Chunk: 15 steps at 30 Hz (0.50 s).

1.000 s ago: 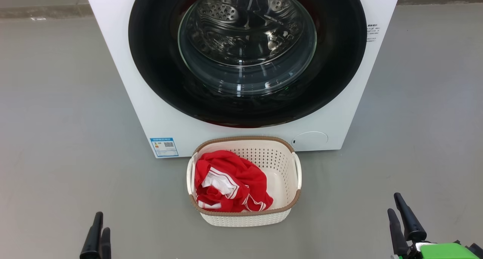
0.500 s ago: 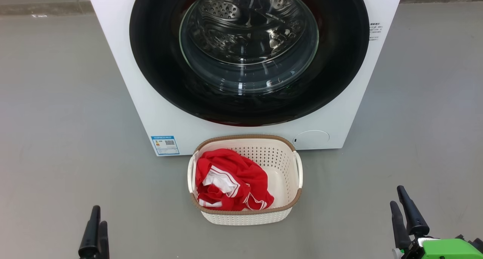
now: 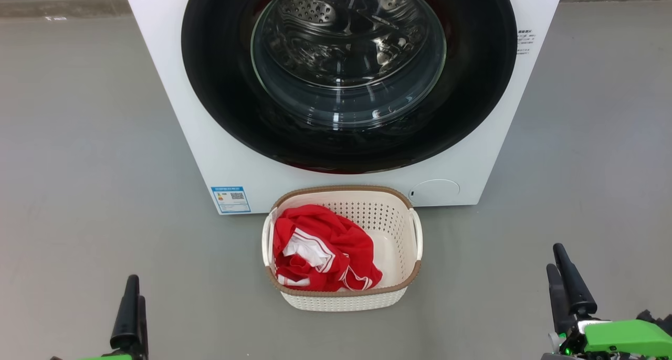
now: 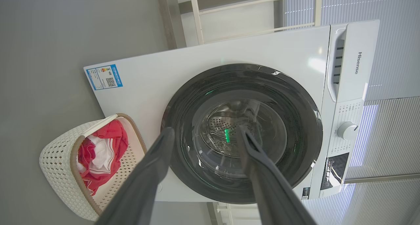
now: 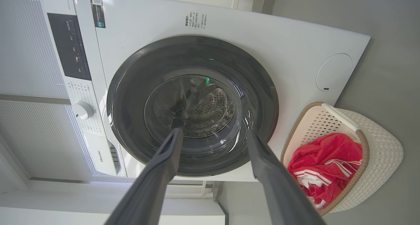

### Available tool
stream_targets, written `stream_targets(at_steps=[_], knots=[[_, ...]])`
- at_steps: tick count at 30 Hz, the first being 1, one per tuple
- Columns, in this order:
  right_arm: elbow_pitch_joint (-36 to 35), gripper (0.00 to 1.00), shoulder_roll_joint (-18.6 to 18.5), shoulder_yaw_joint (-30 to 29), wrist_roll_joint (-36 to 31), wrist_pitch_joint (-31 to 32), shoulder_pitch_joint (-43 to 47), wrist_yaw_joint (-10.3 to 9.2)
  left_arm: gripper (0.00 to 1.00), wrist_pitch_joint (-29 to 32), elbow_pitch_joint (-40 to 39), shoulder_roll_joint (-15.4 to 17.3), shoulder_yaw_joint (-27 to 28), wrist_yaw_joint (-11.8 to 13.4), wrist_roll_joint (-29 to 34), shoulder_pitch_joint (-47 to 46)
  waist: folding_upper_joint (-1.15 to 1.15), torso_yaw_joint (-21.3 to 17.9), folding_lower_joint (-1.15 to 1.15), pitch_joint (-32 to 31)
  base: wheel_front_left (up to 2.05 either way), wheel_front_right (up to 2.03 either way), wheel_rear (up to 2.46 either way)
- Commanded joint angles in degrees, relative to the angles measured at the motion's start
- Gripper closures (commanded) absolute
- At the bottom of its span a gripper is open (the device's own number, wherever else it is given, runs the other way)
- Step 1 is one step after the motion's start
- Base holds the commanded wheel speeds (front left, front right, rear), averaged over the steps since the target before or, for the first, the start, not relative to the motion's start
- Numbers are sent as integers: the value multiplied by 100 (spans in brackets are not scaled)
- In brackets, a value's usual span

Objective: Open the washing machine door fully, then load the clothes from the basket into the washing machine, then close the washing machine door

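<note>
Left gripper [image 3: 135, 293]: near left, over bare floor [image 3: 79, 155]. The wrist view shows the claw spread wide and empty, fingers aimed at the machine front. I'd say it is poised, not working.
Right gripper [image 3: 553, 256]: near right, the mirror image, fingers splayed and nothing between them. It is well apart from everything, which leaves the middle lane free.
Basket [image 3: 341, 300]: on the floor, dead centre between the two arms and right at the foot of the machine. I cannot tell whether it touches. My guess is it sits there so the lift into the drum is short.
Clothes [image 3: 325, 247]: a red heap with white stripes, bunched against the basket's left wall and near edge. The right half of the basket bottom is bare. It looks soft and loose, so it should be easy to pinch but likely to trail.
Washing machine [image 3: 210, 139]: a white box standing on the floor behind the basket, with a blue sticker [image 3: 231, 199] at its lower left corner.
Door [image 3: 220, 61]: black ring and glass bowl flush with the front, so it is shut. Step one is not yet begun, and the door must swing clear above the basket.
Change, camera: the whole head picture has drifted a touch, which is the head moving.
Change, arms: both grippers stand higher in the head view than a second ago, by more than that drift. They are coming forward, with more green wrist showing.
Change, load: basket, clothes and door are as they were.
</note>
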Motion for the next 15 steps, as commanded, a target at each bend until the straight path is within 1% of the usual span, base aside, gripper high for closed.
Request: stream_targets(at_steps=[1, 9, 12, 15], knots=[[-211, 0, -111, 110, -88, -71, -303, -2, 0, -65, -200, 113, 31, -7, 109, -268, 0, 1, -1, 0, 0, 0, 0], [-285, 0, -326, 400, -361, -260, -363, -2, 0, -183, -306, 150, -35, -8, 474, -284, 0, 9, -1, 5, 0, 0, 0], [-313, 0, -369, 426, -533, -313, -391, -2, 0, -233, -352, 184, -75, -9, 710, -295, 0, 13, -1, 14, 0, 0, 0], [-338, 0, -441, 494, -884, -381, -413, -2, 0, -301, -407, 223, -128, -10, 1072, -308, 0, 19, -1, 23, 0, 0, 0]])
